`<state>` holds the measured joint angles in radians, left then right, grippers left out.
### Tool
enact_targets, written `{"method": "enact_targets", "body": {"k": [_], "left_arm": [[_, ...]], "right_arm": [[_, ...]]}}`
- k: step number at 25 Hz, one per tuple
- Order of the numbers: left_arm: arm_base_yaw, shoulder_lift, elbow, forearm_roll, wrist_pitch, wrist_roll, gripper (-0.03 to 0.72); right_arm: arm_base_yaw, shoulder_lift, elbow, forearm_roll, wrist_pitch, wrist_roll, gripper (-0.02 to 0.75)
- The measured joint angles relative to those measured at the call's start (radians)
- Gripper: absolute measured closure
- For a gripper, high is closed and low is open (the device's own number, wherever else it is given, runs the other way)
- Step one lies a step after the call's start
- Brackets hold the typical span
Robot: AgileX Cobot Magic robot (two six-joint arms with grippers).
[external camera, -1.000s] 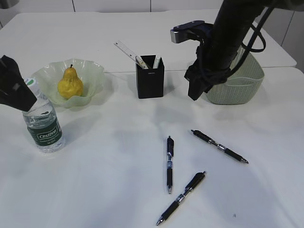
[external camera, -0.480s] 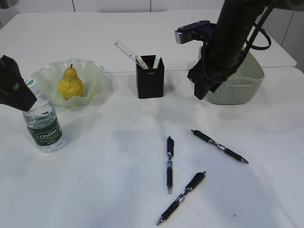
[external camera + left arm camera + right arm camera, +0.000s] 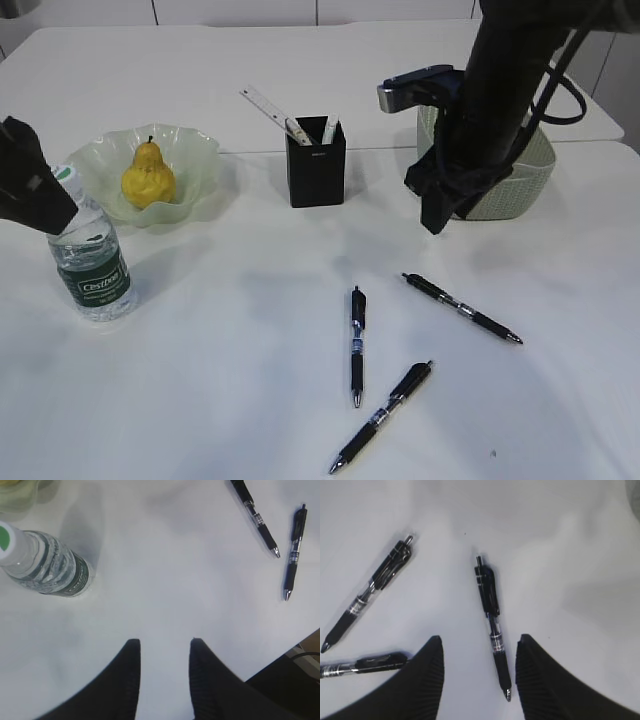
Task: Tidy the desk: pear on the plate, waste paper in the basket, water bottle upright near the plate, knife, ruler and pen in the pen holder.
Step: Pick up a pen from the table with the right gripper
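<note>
Nearest the front edge of the desk [image 3: 200,400] we list three black pens: one [image 3: 381,417] lying slantwise closest to that edge, one [image 3: 356,345] just behind it running front to back, one [image 3: 462,308] to the right, angled toward the right edge. At the left edge we find the bottle [image 3: 90,260] upright, capped, beside the plate [image 3: 195,160]; the left gripper [image 3: 164,680] hangs over bare desk with fingers spread and nothing between them. The pear [image 3: 148,176] sits upright in the plate. Toward the middle we note the holder [image 3: 316,165], with the ruler [image 3: 265,107] leaning out of it to the left beside other sticks we cannot identify. The right gripper [image 3: 479,680] hovers above the pens, fingers spread and empty. Farthest right stands the basket [image 3: 520,180], mostly behind the right arm; its contents we cannot see.
</note>
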<state>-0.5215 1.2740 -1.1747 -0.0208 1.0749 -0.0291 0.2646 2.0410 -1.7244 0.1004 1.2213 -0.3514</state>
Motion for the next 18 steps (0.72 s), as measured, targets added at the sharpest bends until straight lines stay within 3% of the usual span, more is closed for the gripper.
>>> {"method": "enact_targets", "body": {"k": [18], "left_arm": [[0.000, 0.000, 0.000, 0.000, -0.013, 0.000, 0.462]], "right_arm": [[0.000, 0.013, 0.045, 0.005, 0.000, -0.089, 0.365]]}}
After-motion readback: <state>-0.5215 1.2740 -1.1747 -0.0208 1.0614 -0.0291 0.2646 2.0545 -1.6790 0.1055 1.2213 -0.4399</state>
